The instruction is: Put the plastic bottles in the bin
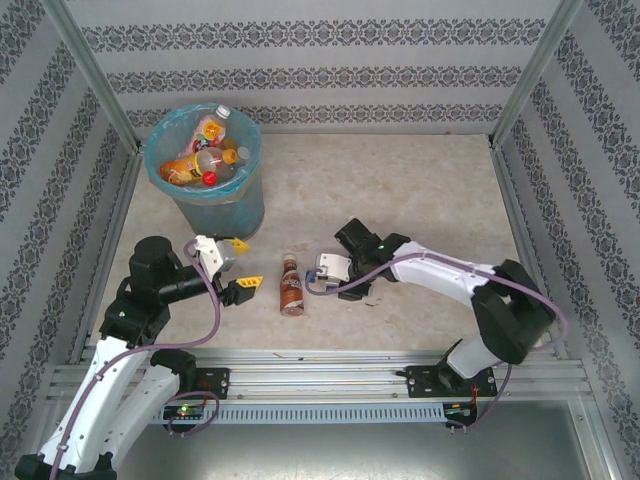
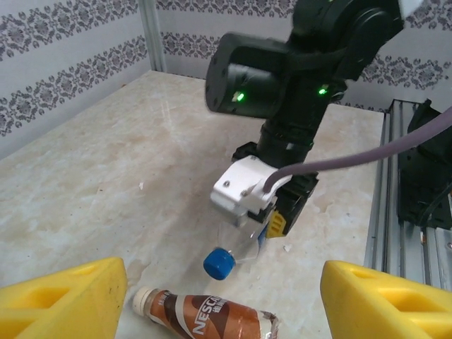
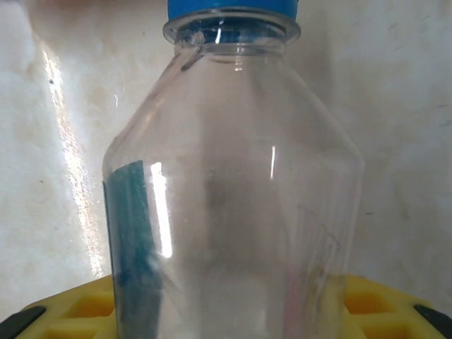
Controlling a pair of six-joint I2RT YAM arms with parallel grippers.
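A clear plastic bottle with a blue cap sticks out between the jaws of my right gripper, which is shut on its body just above the tabletop. A brown Nescafe bottle lies on the table just left of that gripper, its pale cap pointing away from the arms. My left gripper stands open further left, its yellow fingers either side of the brown bottle in its wrist view and not touching it. The bin, lined with a light-blue bag, stands at the back left and holds several bottles.
Patterned walls and metal posts close in the table on three sides. A metal rail runs along the near edge between the arm bases. The right arm stretches across the middle right of the marble tabletop.
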